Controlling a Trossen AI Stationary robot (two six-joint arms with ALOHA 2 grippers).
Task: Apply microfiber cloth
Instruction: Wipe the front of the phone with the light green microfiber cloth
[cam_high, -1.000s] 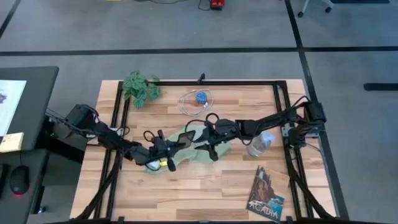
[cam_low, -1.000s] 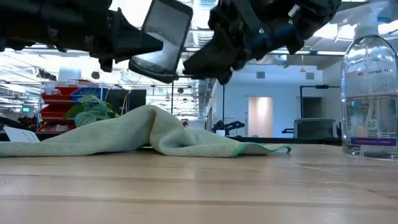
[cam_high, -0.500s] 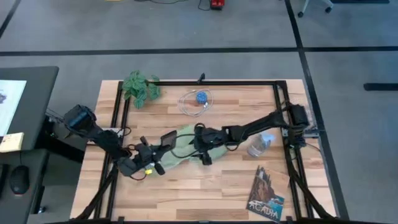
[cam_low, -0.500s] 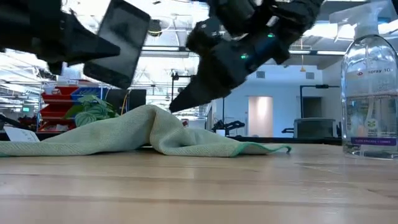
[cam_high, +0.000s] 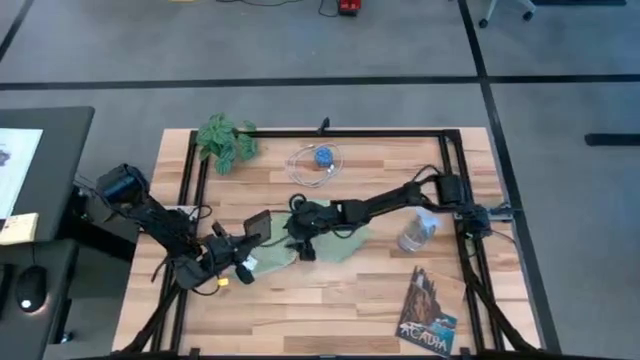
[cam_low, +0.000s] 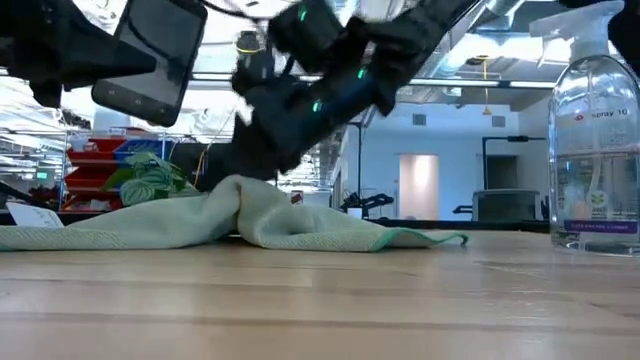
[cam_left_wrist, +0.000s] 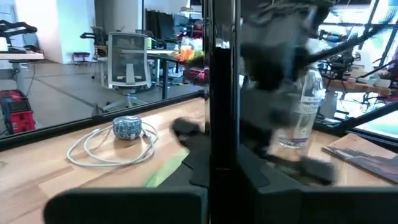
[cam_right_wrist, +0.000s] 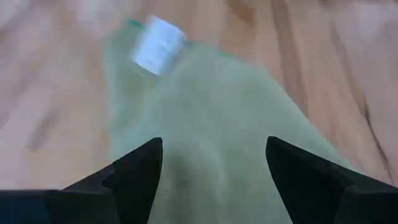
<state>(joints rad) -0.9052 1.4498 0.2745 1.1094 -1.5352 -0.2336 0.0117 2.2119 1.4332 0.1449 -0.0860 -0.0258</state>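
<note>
Now my right gripper (cam_right_wrist: 211, 163), fingers spread, hovers over the microfiber cloth (cam_high: 322, 240); my left gripper (cam_high: 240, 245) clamps the phone (cam_low: 150, 55) above the table (cam_high: 350, 300).

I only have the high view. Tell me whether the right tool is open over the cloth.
Observer: Open. In the right wrist view, the right tool has its fingers spread, and the microfiber cloth shows between them.
Operator: Report how the cloth lies.
Observer: Low view: it is bunched into a raised fold, not flat on the table.
Operator: Confirm the phone is clear of it.
Observer: Low view: the left tool holds the phone in the air, well above the cloth.
</note>
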